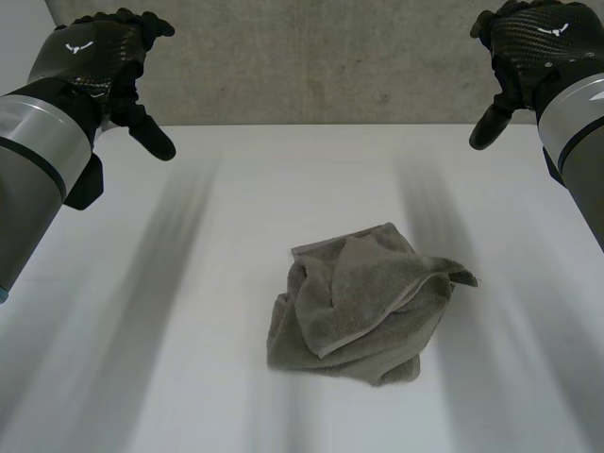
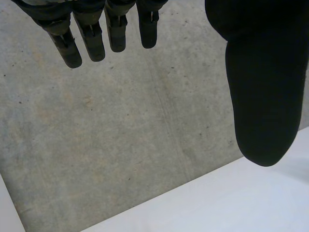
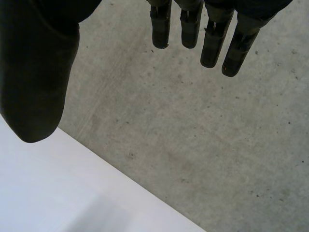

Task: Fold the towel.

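Lying crumpled on table [image 1: 189, 283]: grey-green towel [image 1: 363, 307], corner poking out; left robot hand [image 1: 99, 57], right robot hand [image 1: 528, 47] open-fingered, empty.

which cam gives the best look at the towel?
Head view: the grey towel lies crumpled, whole, on the white table, left hand and right hand raised apart from it. The wrist views face the table's edge and concrete beyond open fingers.

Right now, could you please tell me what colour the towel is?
The towel is plain grey-green, clearest in the head view.
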